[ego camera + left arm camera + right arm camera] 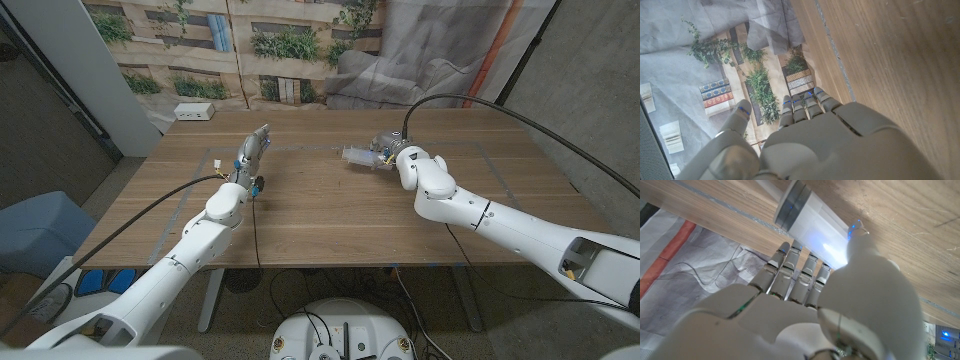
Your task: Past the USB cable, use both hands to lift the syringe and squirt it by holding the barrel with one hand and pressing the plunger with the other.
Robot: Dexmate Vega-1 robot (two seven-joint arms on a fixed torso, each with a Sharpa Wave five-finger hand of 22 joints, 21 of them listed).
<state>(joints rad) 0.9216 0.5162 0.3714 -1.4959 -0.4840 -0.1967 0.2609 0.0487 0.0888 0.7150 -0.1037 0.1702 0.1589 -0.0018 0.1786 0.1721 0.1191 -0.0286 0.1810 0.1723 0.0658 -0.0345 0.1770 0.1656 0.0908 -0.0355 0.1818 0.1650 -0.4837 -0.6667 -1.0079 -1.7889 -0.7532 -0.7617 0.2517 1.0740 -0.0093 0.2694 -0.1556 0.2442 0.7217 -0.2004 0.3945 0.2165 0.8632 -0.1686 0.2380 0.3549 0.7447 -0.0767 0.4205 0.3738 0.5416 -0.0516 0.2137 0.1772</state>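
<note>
While my right hand [400, 160] wraps fingers round syringe [356, 156] barrel on table [330, 215], left hand [254, 148] stands spread, holding nothing. White box [194, 111] well beyond left hand; black cable [255, 235] trails behind it.

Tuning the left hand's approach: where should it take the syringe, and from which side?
Take the free end of the syringe, from the robot's left. It lies roughly crosswise on the table, and the right hand already wraps its barrel, so only that end, pointing toward the open left hand, looks reachable.
</note>
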